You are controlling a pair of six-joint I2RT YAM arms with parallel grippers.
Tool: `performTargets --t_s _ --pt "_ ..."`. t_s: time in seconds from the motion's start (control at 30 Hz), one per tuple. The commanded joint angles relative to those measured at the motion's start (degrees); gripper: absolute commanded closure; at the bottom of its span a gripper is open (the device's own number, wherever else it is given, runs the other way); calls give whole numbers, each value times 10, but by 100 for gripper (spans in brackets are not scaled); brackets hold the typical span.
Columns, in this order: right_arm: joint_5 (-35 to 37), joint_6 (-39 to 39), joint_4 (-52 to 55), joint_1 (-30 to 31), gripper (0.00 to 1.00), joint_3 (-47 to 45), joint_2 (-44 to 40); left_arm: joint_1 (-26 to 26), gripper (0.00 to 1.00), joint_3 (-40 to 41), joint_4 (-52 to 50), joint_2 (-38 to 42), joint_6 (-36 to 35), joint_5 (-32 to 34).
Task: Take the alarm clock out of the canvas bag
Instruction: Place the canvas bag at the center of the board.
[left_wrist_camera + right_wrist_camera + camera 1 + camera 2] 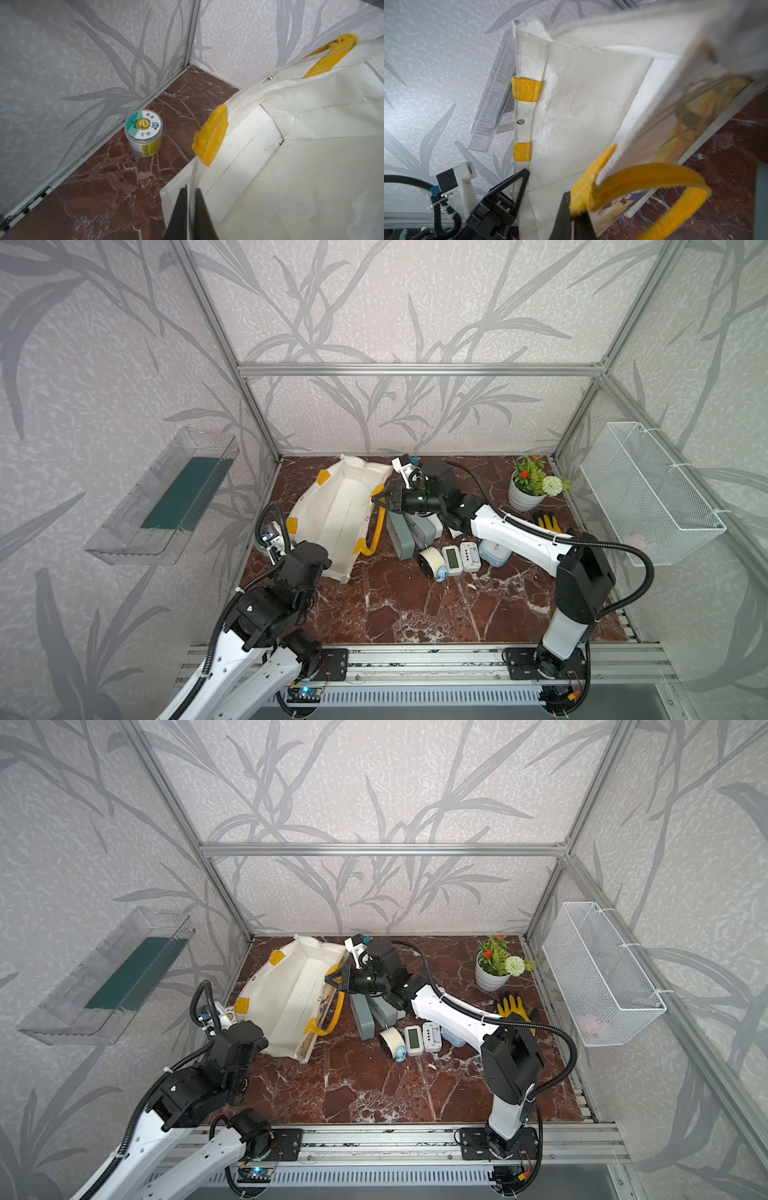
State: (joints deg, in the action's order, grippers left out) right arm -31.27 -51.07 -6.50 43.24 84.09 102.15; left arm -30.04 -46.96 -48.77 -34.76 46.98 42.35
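Observation:
The canvas bag [332,514] [291,990] lies on the marble table with its mouth pulled wide; the inside that shows is bare white lining. My left gripper [192,188] is shut on the bag's near rim [311,145], below a yellow patch. On the far side, my right gripper [374,501] [574,202] is shut on the rim at a yellow handle patch. Long grey cases and several alarm clocks lie on the table right of the bag: a round cream one [430,564] and white digital ones [452,560].
A potted plant [525,493] and a yellow-black glove [548,524] sit at the back right. A small round tin [143,133] stands by the left wall. A wire basket [648,493] hangs on the right wall, a clear tray [166,497] on the left.

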Motion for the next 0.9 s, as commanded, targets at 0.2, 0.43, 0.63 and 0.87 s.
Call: performTargets --t_s 0.2,0.43,0.63,0.87 --pt "-9 21 13 -31 100 95 68 144 100 -47 75 -94 -58 -190" --pt "-6 23 25 -62 100 138 129 218 100 -82 130 -191 -104 -298" --pt "-7 37 53 -81 100 185 177 250 100 -103 160 -252 -114 -350" --pt "5 53 91 -92 100 227 211 261 94 -114 168 -284 -117 -394"
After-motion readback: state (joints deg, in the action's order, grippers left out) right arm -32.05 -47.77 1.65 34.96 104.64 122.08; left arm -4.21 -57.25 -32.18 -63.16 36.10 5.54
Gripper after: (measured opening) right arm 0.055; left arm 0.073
